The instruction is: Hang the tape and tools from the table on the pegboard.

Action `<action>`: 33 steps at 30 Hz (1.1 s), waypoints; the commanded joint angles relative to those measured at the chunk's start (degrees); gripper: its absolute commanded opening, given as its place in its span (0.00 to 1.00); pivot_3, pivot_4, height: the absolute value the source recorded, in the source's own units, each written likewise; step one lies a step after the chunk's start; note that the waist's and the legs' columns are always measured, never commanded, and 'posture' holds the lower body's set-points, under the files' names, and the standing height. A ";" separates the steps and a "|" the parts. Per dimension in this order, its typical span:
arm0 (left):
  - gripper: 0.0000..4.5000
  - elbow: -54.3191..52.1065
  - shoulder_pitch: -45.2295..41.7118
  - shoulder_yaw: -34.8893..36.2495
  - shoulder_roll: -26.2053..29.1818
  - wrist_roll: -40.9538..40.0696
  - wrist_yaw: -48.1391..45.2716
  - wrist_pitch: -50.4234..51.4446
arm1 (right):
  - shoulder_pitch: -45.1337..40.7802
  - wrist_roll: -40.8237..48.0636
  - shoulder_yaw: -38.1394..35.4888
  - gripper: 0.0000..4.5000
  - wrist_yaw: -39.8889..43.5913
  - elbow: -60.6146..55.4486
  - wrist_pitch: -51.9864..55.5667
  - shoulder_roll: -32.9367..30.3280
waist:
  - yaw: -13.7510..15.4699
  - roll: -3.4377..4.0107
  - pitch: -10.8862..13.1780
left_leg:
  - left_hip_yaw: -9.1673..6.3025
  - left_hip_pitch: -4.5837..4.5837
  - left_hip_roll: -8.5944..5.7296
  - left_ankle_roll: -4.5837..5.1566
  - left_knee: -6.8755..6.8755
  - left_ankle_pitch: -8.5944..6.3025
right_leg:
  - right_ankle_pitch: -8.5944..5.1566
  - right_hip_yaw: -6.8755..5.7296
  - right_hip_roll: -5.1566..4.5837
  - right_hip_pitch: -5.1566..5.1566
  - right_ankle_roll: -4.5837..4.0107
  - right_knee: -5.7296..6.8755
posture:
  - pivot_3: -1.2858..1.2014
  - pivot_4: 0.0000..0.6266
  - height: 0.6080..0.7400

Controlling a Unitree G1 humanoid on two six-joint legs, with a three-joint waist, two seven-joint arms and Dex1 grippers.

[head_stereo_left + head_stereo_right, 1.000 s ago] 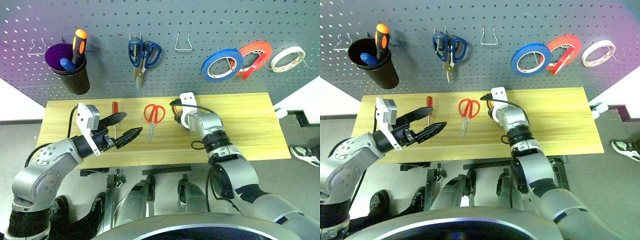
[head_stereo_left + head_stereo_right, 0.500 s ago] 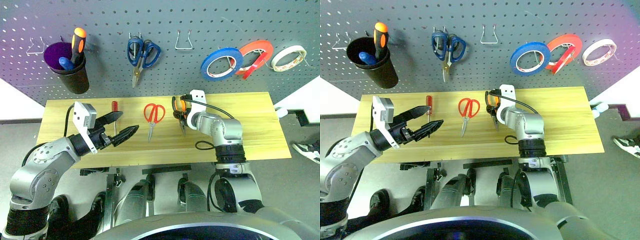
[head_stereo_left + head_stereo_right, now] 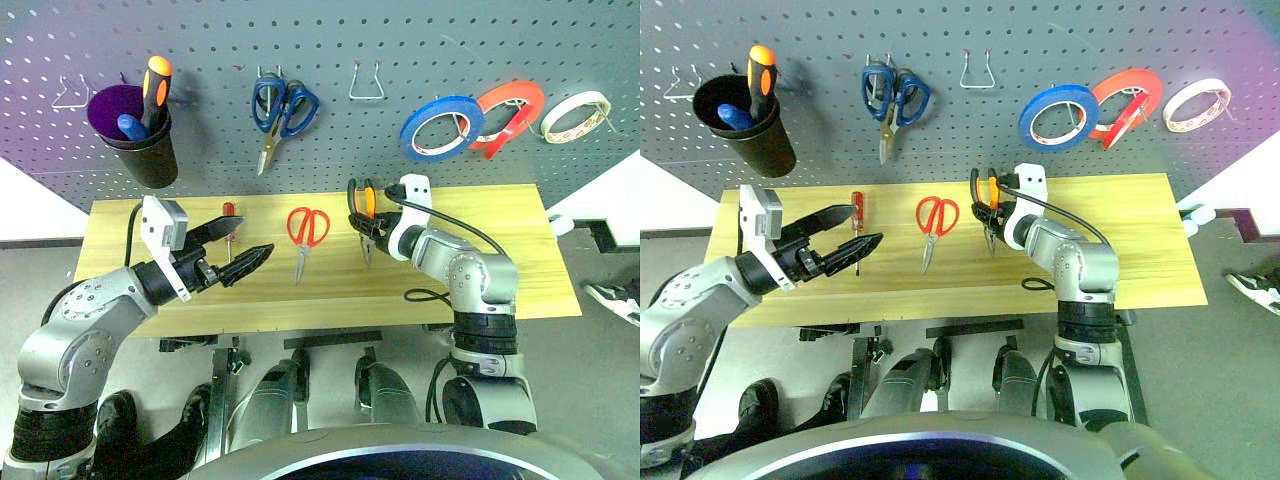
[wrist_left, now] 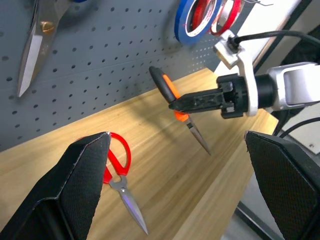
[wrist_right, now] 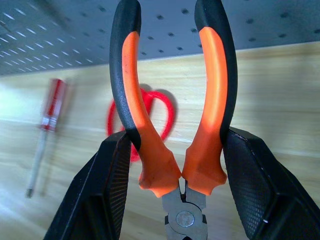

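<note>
Right end effector (image 3: 372, 222) is clamped on the pliers (image 3: 362, 215), fingers squeezing the orange-and-black handles low down near the pivot, handles pointing up, nose pointing down. In the left wrist view the pliers look clear of the table (image 3: 500, 260), held in front of the pegboard (image 3: 420, 40) and below the blue and red tape rolls. Not hung yet.

Left end effector (image 3: 238, 252) has its fingers spread wide apart with nothing between them, hovering over the left part of the table, just beside the small red-handled screwdriver (image 3: 229, 226).

Red-handled scissors (image 3: 306, 235) lie flat on the table between the two end effectors, untouched. The screwdriver lies on the table as well.

The reddish tape ring (image 3: 511, 108) is on the pegboard, on a hook between the blue roll (image 3: 441, 128) and the white roll (image 3: 574, 117), so that part looks done. Blue-handled scissors (image 3: 283, 110) and a black cup (image 3: 143, 145) holding an orange-and-black screwdriver (image 3: 156, 88) are on the board too, not task items.

Progress, as judged: tape hung, pliers in hand mid-carry, scissors and small screwdriver left. Roughly a quarter done.
</note>
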 commanded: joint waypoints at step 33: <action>1.00 3.58 -3.96 -0.64 -0.84 3.46 -3.07 -3.24 | -5.10 14.62 -0.59 0.55 16.51 -10.23 -22.69 -7.60 | -0.05 -0.32 -0.88 | 0.00 0.10 0.00 0.10 0.44 0.07 | 0.09 0.00 0.01 0.19 -0.06 0.28 | 0.48 0.35 0.87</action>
